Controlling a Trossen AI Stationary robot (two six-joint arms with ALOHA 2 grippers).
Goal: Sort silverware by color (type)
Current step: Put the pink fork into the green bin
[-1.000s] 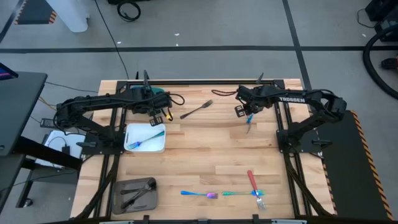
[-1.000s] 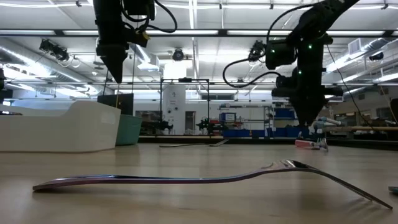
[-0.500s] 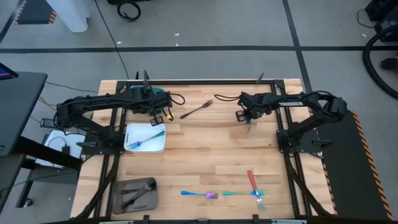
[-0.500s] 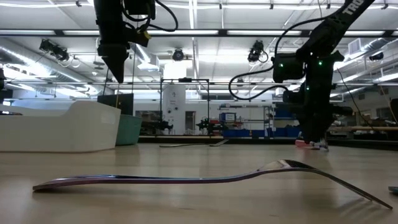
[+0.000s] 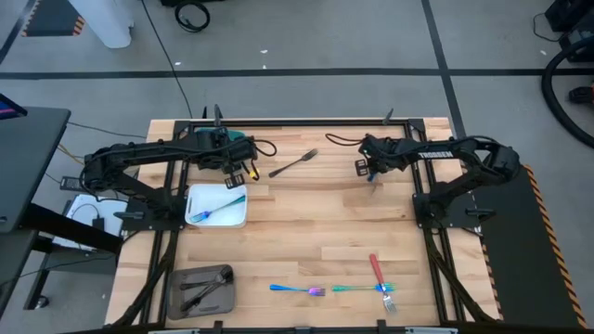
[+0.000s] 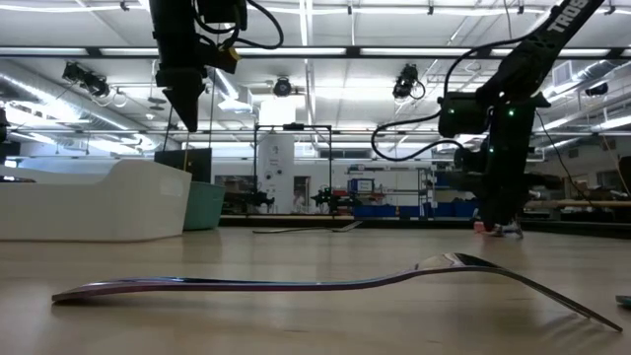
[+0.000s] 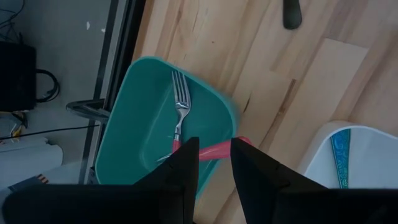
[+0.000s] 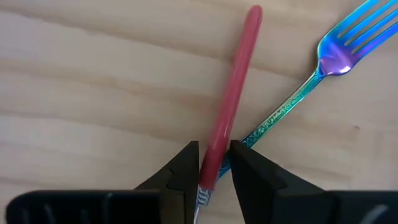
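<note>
My left gripper (image 7: 214, 163) hangs high over the teal tray (image 7: 143, 124) at the table's far left and is part open above a red-handled utensil (image 7: 239, 144). Another red-handled fork (image 7: 179, 102) lies flat in that tray. My right gripper (image 8: 214, 171) is down at the table's far right (image 5: 370, 173), closing on a red-handled utensil (image 8: 233, 87). That utensil lies across an iridescent fork (image 8: 339, 46). The white tray (image 5: 216, 206) holds an iridescent fork, and the grey tray (image 5: 202, 288) holds dark utensils. My left gripper is part open high above the red handle (image 7: 214, 151), pointing down, and the piece rests in the teal tray, its handle on the rim. The rest of the utensil is hidden behind the fingers. My right gripper is closing on the red handle (image 8: 211, 158) near its metal end, from above, fingers across it. The utensil lies flat on the table, over the iridescent fork's handle (image 8: 267, 121).
A dark fork (image 5: 295, 163) lies on the far middle of the table. Near the front edge lie two iridescent forks (image 5: 297, 289) (image 5: 357, 289) and a red-handled utensil (image 5: 376, 269). Bare wood spans the table's centre.
My right gripper has come down toward the table and shifted a little toward the table's right edge, ending low over the red-handled utensil and iridescent fork there.
</note>
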